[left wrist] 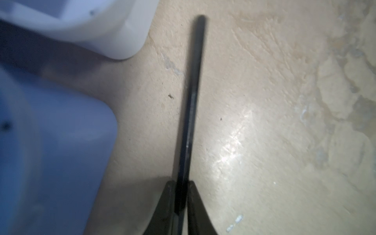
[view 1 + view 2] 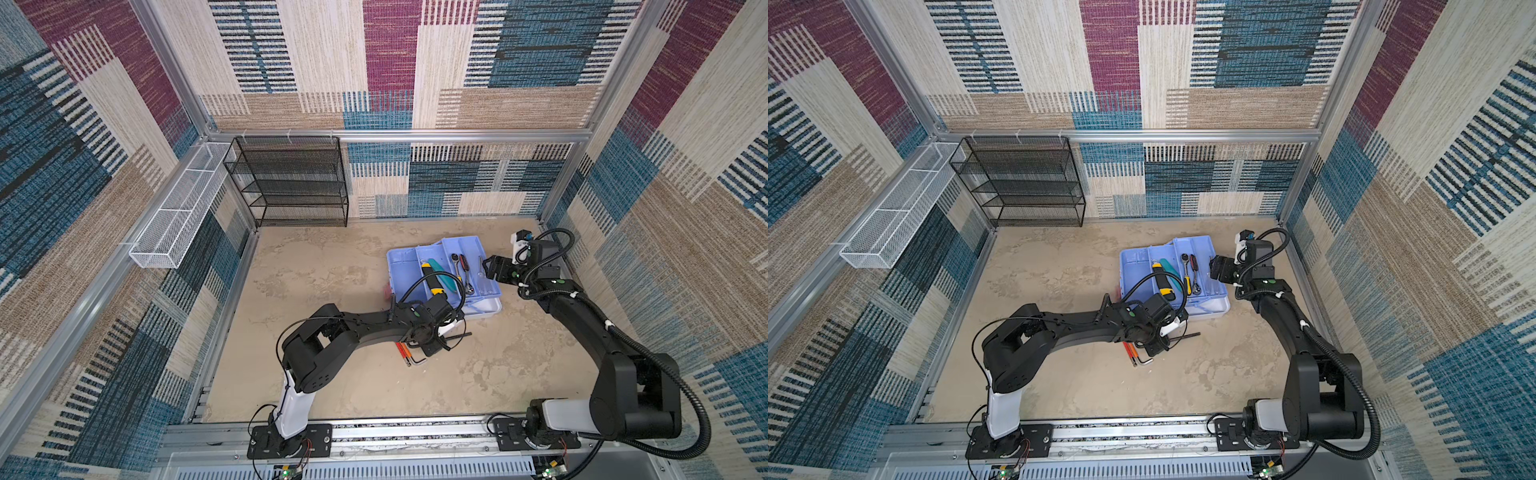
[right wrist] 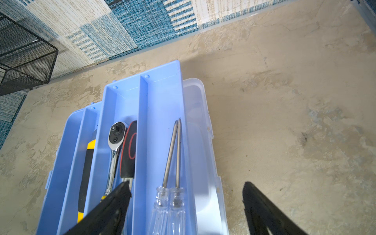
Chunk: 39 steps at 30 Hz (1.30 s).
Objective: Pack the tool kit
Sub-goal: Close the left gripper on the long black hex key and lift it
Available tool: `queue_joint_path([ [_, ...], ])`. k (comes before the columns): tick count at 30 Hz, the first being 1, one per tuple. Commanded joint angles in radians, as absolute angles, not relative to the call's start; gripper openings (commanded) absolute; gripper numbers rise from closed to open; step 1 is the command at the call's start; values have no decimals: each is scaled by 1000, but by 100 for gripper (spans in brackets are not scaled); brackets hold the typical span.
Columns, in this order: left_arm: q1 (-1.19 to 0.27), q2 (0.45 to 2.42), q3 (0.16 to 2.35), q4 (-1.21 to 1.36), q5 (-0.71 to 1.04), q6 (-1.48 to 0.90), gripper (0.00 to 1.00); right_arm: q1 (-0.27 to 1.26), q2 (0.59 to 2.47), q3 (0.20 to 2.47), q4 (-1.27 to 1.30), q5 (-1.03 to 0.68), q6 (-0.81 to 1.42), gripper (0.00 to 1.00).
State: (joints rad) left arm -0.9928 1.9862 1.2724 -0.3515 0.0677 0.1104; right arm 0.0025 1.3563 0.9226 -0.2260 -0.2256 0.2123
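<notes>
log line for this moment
left gripper: shut on black rod beside tool kit | right gripper: open at tool kit edge | tool kit: open, partly packed

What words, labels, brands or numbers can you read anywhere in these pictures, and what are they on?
No text can be read anywhere.
The ratchet handle carries only a red oval outline, no letters.
The tool kit and the screwdriver handles show no print.
</notes>
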Motion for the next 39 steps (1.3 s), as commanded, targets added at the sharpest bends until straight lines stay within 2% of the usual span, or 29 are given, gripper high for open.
queue_joint_path([
  [1,-994,2000,1247,-537,92,98,12,4,1359,927,-203,-223,213,88],
  [8,-994,1993,1232,-537,98,81,0,3,1360,917,-191,-225,218,88],
  [17,-993,1929,1264,-525,97,65,0,3,1367,904,-175,-238,227,88],
  [39,-993,1705,1169,-443,98,-62,0,3,1369,877,-133,-279,245,88],
])
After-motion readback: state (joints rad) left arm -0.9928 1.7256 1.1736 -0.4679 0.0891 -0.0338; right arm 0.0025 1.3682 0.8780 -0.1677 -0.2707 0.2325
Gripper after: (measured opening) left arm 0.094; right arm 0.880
